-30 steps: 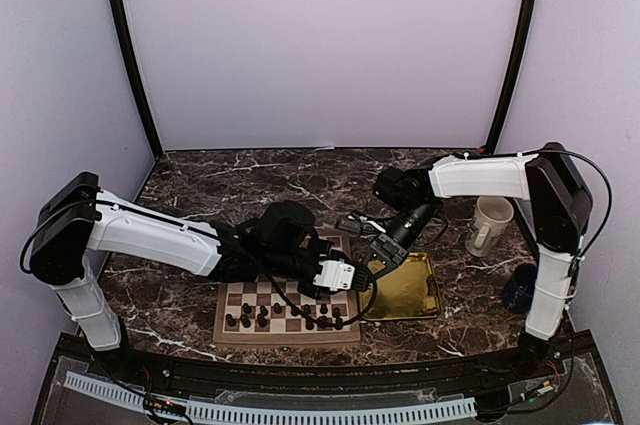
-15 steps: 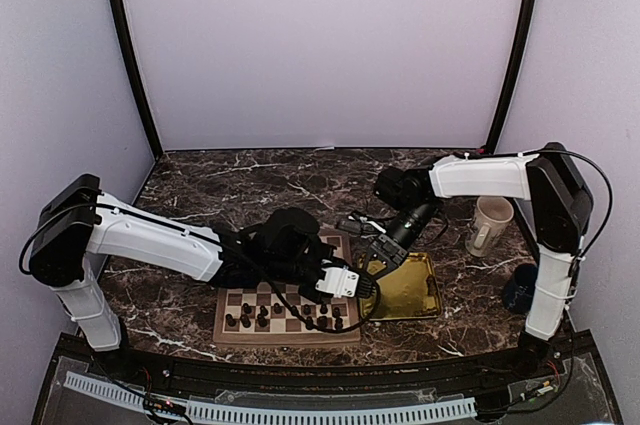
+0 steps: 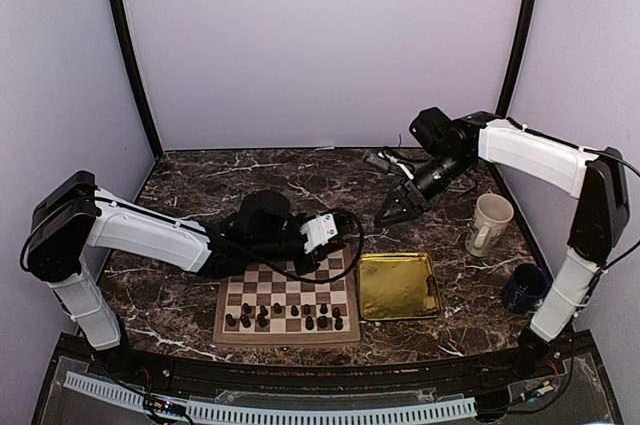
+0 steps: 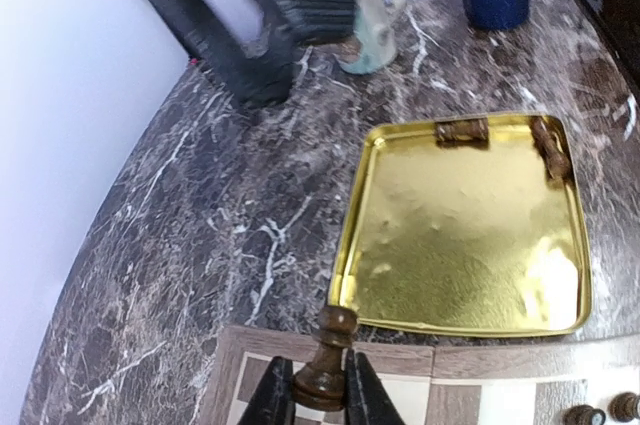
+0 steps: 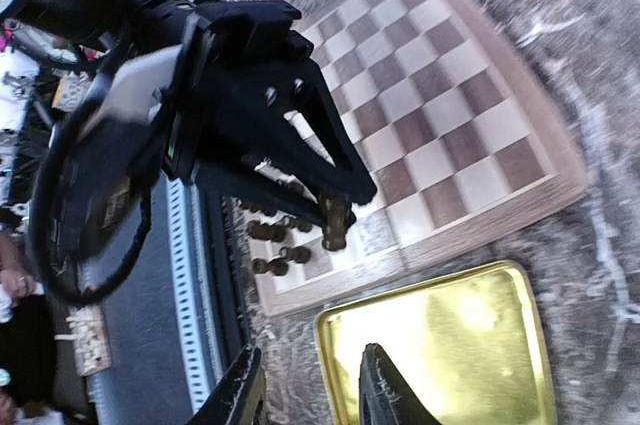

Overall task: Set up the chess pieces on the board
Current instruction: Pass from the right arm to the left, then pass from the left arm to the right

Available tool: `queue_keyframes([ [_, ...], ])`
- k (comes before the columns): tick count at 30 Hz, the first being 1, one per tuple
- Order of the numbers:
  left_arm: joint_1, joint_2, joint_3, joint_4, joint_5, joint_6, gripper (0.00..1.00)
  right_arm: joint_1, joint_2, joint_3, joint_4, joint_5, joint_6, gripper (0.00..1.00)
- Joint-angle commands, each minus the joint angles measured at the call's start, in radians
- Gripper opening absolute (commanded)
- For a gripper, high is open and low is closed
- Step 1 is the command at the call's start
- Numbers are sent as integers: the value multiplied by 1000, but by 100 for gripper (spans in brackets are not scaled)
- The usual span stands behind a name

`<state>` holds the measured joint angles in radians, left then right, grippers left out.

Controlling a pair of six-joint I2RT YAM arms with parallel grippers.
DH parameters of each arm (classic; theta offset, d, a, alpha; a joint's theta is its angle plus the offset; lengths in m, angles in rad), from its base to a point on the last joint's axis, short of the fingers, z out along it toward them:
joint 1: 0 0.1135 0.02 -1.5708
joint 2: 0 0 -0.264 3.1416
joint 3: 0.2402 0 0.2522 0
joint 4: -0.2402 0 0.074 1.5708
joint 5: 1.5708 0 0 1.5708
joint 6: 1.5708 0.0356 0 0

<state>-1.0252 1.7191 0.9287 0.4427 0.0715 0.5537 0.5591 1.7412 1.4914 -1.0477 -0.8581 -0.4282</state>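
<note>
Top external view gives you the board [image 3: 300, 290] near the front of the desk [image 3: 200, 185]: light tan and dark brown squares inside a brown wooden border. The chess pieces [image 3: 290, 317] already on it are tiny and nearly black, each smaller than a square. They are clustered in the two rows nearest the arm bases.

Your left gripper [image 4: 320, 397] is closed on one chess piece [image 4: 326, 363], pinching its lower body. The piece is dark brown turned wood with a round knob head and a collar, and it is held tipped over, nearly level. It hangs over the board's border on the side next to the gold tray [image 3: 400, 285]. The right wrist view shows the same grip from the other side.

Your right gripper [image 5: 312, 390] has its fingers apart with nothing between them. It is raised over the desk beyond the tray, well apart from the board.

In the left wrist view, two more brown pieces [image 4: 460, 130] lie on their sides along the tray's far rim. The tray is shiny, rectangular and just beside the board.

The desk is dark brown marble with white veins. A cream mug [image 3: 488, 223] and a dark blue cup [image 3: 525, 288] stand at its right side. Pale lilac walls enclose the cell, with black posts in the back corners.
</note>
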Motion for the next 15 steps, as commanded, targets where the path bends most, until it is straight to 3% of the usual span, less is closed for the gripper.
queue_keyframes([
  [1,45,-60,-49,277,69,-356,17,0,-105,-29,242,102,103,34],
  [5,47,-38,-66,417,78,-473,19,-2,-132,-80,453,102,241,35],
  [9,49,-26,-77,512,65,-551,19,-1,-65,-23,474,20,317,35],
  [15,51,-8,-52,525,47,-601,19,4,-36,-20,517,-78,396,35],
])
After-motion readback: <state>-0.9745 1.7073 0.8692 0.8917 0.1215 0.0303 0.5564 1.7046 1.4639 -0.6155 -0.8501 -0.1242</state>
